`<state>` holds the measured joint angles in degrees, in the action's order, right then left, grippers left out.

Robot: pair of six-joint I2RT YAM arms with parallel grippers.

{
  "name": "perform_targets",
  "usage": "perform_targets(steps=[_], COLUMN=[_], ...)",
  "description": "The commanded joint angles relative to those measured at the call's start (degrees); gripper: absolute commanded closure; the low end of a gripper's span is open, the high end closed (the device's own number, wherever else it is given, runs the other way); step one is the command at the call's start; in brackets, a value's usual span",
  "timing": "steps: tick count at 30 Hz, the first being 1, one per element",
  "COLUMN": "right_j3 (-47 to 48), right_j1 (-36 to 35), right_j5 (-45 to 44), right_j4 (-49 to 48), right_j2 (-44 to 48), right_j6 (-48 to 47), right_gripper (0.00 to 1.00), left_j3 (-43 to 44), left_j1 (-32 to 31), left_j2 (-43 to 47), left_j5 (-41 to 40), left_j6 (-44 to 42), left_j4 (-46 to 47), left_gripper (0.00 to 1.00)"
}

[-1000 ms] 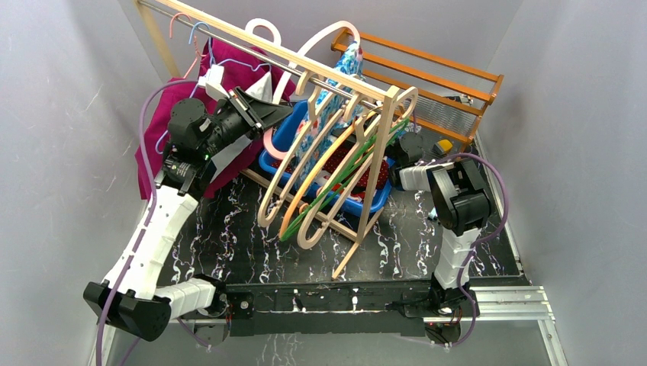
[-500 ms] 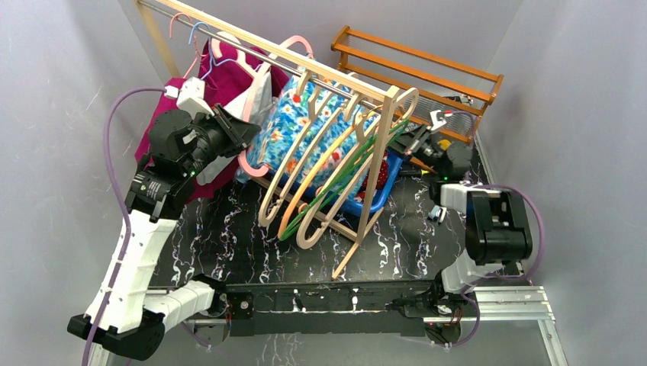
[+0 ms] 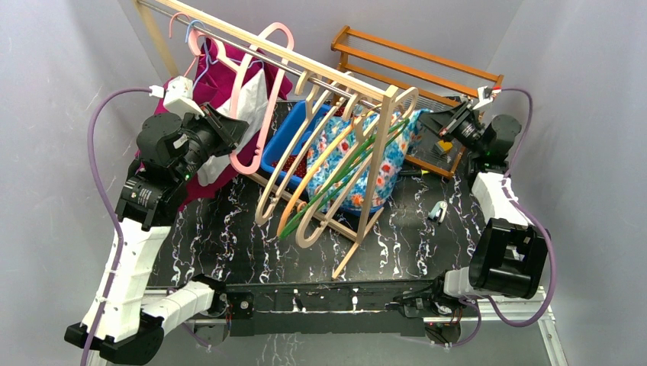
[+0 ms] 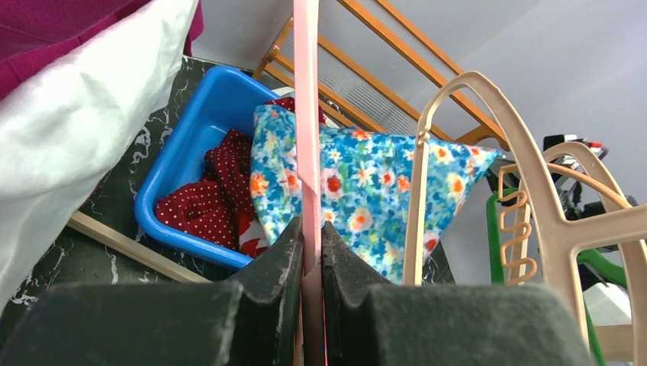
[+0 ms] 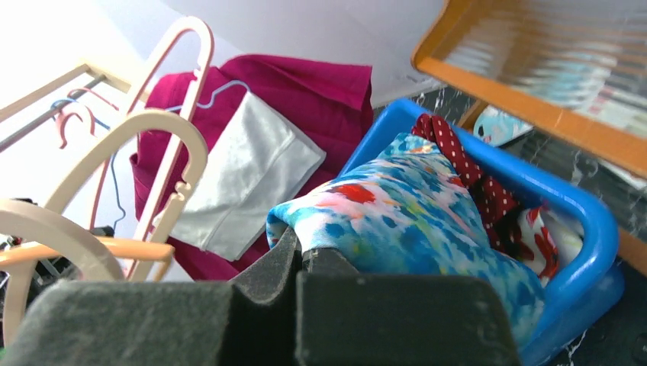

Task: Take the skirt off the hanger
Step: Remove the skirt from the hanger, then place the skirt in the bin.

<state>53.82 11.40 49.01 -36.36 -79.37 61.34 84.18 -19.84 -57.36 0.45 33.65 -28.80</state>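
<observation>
L fingers (image 4: 278, 267): clamped tight on the thin bar of the pink hanger (image 4: 307, 114), one pad on each side, no gap showing.
L gripper (image 3: 233, 141): up at the left end of the wooden rail (image 3: 305, 65), holding that hanger by its lower part; the hanger's top reaches the rail (hooked or not, can't tell from here).
R fingers (image 5: 275, 267): pinched together on a corner of the skirt (image 5: 412, 221), fabric bunched right at the tips.
R gripper (image 3: 441, 122): raised at the far right, just in front of the orange rack (image 3: 427, 65).
Skirt: blue floral; stretches from the R gripper's pinch down and left over the blue bin (image 3: 286, 137), behind the beige hangers (image 3: 305, 191) and green hanger (image 3: 343, 179). Apart from the pink hanger in the overhead view.
Bin: on the black marbled table (image 3: 229, 229), w/ a red dotted cloth (image 4: 206, 210) inside, under the skirt's edge.
Beside L gripper: magenta garment (image 3: 221, 69) and white cloth (image 3: 248, 95) hanging at the rail's left end, close behind the pink hanger.
</observation>
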Motion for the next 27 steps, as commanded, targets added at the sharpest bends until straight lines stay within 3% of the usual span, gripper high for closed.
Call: perform_targets(steps=[1,12,17,23,27], right_j3=[8.7,31.6,39.7,36.1,26.6], right_j1=[0.8,-1.6,-6.3,-15.6,-17.2], right_j5=[-1.1,1.9,3.6,0.7,0.0], right_j4=[2.8,8.2,3.8,4.8,0.9], right_j2=[1.1,-7.2,-14.9,-17.1,-15.8], right_j6=[-2.6,-5.9,0.4,-2.1,-0.7], right_gripper=[1.00,1.00,1.00,1.00,1.00], left_j3=[0.6,-2.4,-2.1,-1.7,-1.8], left_j1=[0.4,0.4,0.4,0.4,0.4], left_j2=[2.4,4.3,4.9,5.4,5.5], left_j5=[0.4,3.4,4.0,3.5,3.9], left_j6=[0.0,1.8,1.9,1.8,2.0], left_j4=[3.9,5.3,5.0,4.3,4.0], left_gripper=[1.00,1.00,1.00,1.00,1.00])
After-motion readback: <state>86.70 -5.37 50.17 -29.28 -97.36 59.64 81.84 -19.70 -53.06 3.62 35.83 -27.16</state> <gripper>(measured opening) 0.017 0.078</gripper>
